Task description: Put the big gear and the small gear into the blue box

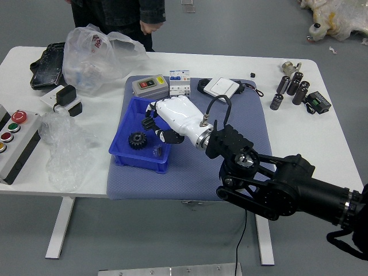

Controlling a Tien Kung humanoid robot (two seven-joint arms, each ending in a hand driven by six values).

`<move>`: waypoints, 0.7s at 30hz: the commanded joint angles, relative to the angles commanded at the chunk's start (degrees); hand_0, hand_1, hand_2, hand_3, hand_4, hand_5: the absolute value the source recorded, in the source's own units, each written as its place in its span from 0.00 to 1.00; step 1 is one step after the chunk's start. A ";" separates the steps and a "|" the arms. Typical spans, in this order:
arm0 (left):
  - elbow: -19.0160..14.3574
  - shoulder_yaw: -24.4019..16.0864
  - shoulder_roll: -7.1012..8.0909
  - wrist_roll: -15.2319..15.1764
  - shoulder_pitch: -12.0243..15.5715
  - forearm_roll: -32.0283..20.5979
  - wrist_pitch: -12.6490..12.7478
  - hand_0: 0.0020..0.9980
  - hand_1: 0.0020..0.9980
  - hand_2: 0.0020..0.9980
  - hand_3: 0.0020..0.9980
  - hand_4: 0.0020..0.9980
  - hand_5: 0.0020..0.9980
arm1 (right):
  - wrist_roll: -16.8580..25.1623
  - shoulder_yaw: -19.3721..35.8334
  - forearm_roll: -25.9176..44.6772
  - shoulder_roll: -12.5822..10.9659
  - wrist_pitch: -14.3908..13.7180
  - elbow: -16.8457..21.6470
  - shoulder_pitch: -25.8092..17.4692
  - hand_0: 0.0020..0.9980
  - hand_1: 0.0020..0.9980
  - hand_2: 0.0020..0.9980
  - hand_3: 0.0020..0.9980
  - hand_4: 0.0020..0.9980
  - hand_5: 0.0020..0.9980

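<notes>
1. Blue box (137,163), at the 9 o'clock side of the mat (198,184).
2. Black gear (137,140), inside the box: one gear is in (big or small, I cannot tell).
3. Person's hand (150,27), empty-looking, beyond the table at the box's 12 o'clock.
4. Right hand (177,115), above the box's 2 o'clock side; apart, together or clamped on something, I cannot tell. Placing the other gear probably remains.
</notes>
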 joint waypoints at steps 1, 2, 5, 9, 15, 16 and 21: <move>0.00 0.00 0.02 0.03 0.01 0.00 0.00 0.64 0.63 0.63 0.72 0.71 0.35 | 0.01 -0.60 0.07 0.39 -0.03 -0.38 0.27 0.54 0.57 0.59 0.43 0.51 0.00; 0.00 0.03 0.03 0.04 0.00 -0.02 -0.01 0.64 0.63 0.63 0.72 0.71 0.35 | 0.01 -1.33 0.11 0.82 -0.01 -0.85 0.52 0.54 0.57 0.59 0.43 0.51 0.00; 0.00 0.18 0.06 0.02 -0.08 -0.14 -0.01 0.63 0.63 0.63 0.72 0.71 0.36 | -0.11 -2.94 -0.04 1.67 0.24 -2.08 0.87 0.53 0.62 0.66 0.53 0.58 0.00; 0.00 0.23 0.05 0.03 -0.17 -0.15 -0.03 0.63 0.63 0.63 0.72 0.71 0.36 | -0.75 -3.63 -1.13 2.14 1.19 -3.28 0.90 0.53 0.62 0.66 0.53 0.58 0.00; 0.00 0.18 0.14 0.02 -0.19 -0.13 0.00 0.64 0.63 0.63 0.72 0.71 0.36 | -1.12 -3.68 -2.18 1.98 1.26 -4.20 1.00 0.54 0.71 0.78 0.75 0.64 0.15; 0.00 0.18 0.14 0.02 -0.19 -0.14 0.00 0.64 0.63 0.63 0.72 0.71 0.36 | -1.16 -3.71 -2.33 1.88 1.40 -4.21 1.00 0.54 0.71 0.78 0.75 0.64 0.15; 0.00 0.18 0.16 0.01 -0.19 -0.14 0.01 0.64 0.63 0.63 0.71 0.71 0.35 | -1.42 -3.68 -3.13 1.14 2.85 -3.74 1.20 0.57 0.73 0.81 0.89 0.67 0.17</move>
